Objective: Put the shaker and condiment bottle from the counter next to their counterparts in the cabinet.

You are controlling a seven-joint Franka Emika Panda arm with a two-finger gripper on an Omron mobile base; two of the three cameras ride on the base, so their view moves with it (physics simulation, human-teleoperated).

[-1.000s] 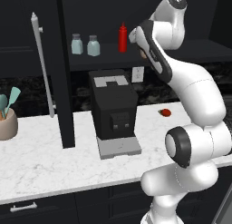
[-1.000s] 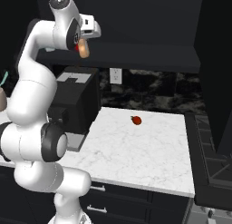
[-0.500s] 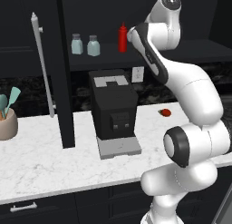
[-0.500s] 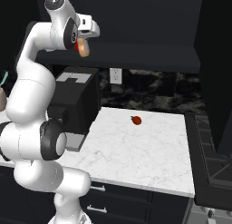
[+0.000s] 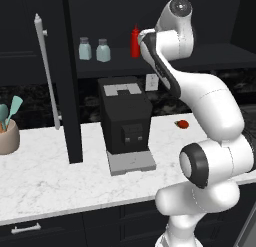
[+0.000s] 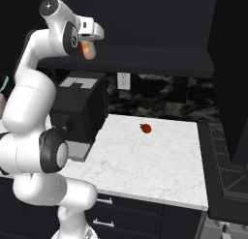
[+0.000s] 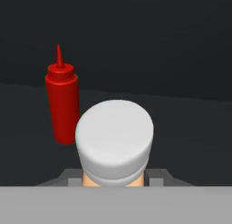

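Gripping the condiment bottle [image 6: 88,50] near the upper left of the right base view, gripper [image 6: 90,39] clamped tight around it and raised to cabinet [image 5: 210,56] shelf height. Held roughly upright, cap up, near the red squeeze bottle [image 7: 62,104], probably so it lands just beside that counterpart. Two shakers [image 5: 94,49] already paired on the shelf at upper left of the left base view.
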